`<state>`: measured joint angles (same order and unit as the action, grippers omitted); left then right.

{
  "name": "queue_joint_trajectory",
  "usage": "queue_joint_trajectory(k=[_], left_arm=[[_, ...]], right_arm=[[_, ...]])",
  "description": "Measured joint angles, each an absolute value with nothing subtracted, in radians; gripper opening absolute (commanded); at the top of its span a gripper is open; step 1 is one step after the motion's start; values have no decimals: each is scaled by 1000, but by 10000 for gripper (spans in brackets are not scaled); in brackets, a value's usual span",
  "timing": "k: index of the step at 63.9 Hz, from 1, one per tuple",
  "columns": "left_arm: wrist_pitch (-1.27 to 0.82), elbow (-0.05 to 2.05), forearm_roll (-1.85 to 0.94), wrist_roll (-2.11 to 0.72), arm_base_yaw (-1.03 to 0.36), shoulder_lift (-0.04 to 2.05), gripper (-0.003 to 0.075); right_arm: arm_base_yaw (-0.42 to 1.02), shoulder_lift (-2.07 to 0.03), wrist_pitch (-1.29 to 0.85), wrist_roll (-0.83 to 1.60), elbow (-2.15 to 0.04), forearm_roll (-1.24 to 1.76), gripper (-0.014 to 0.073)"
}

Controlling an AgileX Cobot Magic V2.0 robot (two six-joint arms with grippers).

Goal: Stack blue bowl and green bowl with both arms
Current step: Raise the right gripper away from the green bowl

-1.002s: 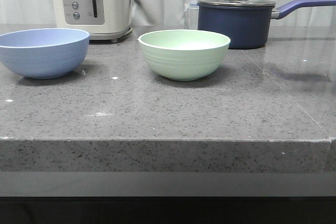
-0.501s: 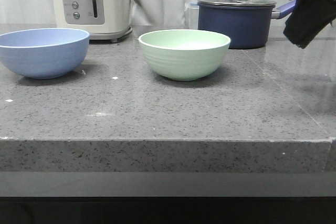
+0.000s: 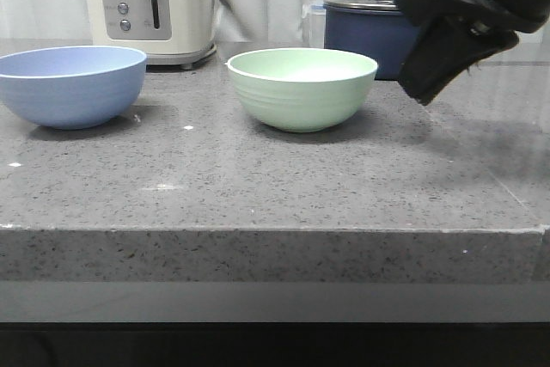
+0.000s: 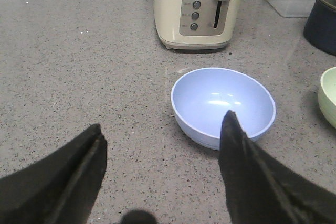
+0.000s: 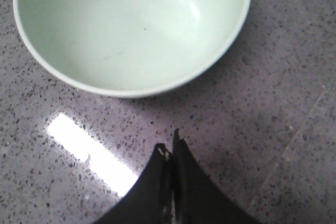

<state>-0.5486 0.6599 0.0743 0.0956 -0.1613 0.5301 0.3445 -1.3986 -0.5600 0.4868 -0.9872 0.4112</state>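
While the counter sits quiet, two arms hang above it:
Right gripper: high at the right of the front view, tilted down toward the green bowl, clear of the stone; its wrist view has the two fingertips pressed together, nothing between them.
Green bowl: upright near the middle of the grey stone counter, empty, just left of that closed tip, not touched by it.
Left gripper: seen only from its own wrist camera, fingers spread wide, holding nothing, above the counter near the blue bowl.
Blue bowl: upright at the left of the counter, empty, well apart from the green one; one left finger overlaps its rim in the wrist view, contact cannot be told.
Toaster: cream, behind the blue bowl.
Saucepan: dark navy, lidded, behind the green bowl, partly hidden by the right arm.
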Motion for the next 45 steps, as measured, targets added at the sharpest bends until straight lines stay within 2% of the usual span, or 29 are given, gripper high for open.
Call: queue_joint_trajectory(k=[45], left_arm=[[-502, 660, 74, 96, -161, 574, 460]], right_arm=[[345, -1428, -498, 511, -987, 443, -63]])
